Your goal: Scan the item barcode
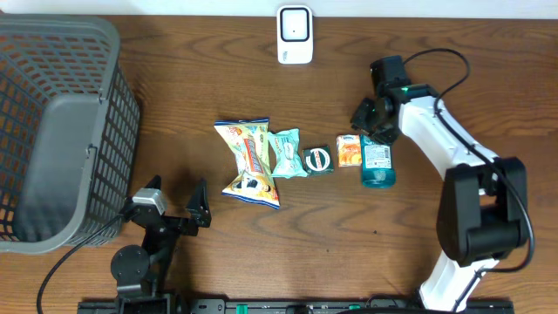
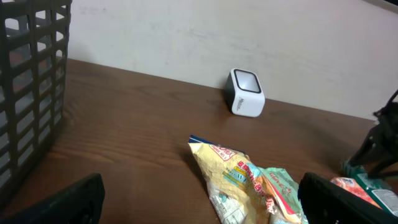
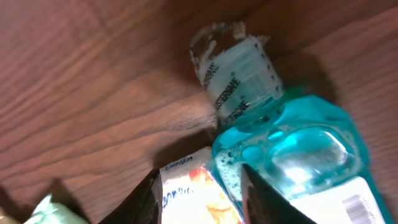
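The clear plastic bottle of teal liquid lay flat on the wood-grain brown worktop, its film-wrapped cap pointing toward the white, rounded box-shaped scanner, with a small orange packet just beside it. The right gripper hung over the bottle's cap end, its 2 dark fingers partly apart and gripping nothing visible. The left gripper stood wide open and empty near a crinkled yellow foil snack bag.

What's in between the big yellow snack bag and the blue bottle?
In the overhead view, three small things lie in a row: a teal packet, a dark square item and an orange packet.
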`<state>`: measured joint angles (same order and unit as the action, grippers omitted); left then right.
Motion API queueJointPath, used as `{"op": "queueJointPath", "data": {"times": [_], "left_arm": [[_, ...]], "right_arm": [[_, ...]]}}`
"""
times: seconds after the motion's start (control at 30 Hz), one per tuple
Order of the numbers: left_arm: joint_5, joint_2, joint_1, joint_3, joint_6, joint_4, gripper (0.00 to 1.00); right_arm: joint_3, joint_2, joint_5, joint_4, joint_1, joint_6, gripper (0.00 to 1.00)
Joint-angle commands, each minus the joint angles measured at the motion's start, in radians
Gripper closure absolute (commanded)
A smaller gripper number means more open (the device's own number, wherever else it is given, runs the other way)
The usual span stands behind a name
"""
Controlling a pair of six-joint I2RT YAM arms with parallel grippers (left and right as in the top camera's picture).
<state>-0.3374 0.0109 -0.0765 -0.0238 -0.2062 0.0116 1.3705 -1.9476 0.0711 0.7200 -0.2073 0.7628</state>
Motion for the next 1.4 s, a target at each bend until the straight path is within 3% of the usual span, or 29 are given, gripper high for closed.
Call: {"op": "queueJointPath", "data": {"times": [0.0, 0.1, 0.2, 0.4, 0.7, 0.8, 0.9, 1.03, 1.37], "left_arm": [[-0.009, -0.007, 0.003, 0.019, 0.002, 0.032, 0.02], [-0.009, -0.007, 0.003, 0.019, 0.002, 0.032, 0.02], [-0.009, -0.007, 0.003, 0.019, 0.002, 0.032, 0.02], [-0.009, -0.007, 0.003, 0.019, 0.002, 0.032, 0.02], [-0.009, -0.007, 0.003, 0.019, 0.002, 0.032, 0.02], [-0.009, -0.007, 0.003, 0.019, 0.002, 0.032, 0.02], [-0.009, -0.007, 0.003, 0.019, 0.002, 0.032, 0.02], [-0.009, -0.007, 0.003, 0.019, 0.002, 0.032, 0.02], [-0.009, -0.007, 0.003, 0.019, 0.002, 0.032, 0.02]], "right_arm": [[-0.016, -0.076, -0.014, 0.001, -0.024, 0.026, 0.66], [-0.016, -0.107, -0.022, 0.033, -0.026, 0.033, 0.76], [-0.016, -0.114, -0.080, 0.101, -0.024, 0.105, 0.76], [-0.014, -0.101, -0.117, 0.144, -0.001, 0.130, 0.64], [0.049, -0.053, 0.070, 0.140, 0.035, 0.039, 0.61], [0.062, -0.033, 0.070, 0.147, 0.025, 0.005, 0.48], [0.066, 0.007, 0.065, 0.199, 0.023, -0.002, 0.41], [0.050, 0.018, 0.062, 0.268, 0.015, -0.025, 0.44], [-0.175, 0.017, 0.059, 0.017, -0.029, -0.031, 0.39]]}}
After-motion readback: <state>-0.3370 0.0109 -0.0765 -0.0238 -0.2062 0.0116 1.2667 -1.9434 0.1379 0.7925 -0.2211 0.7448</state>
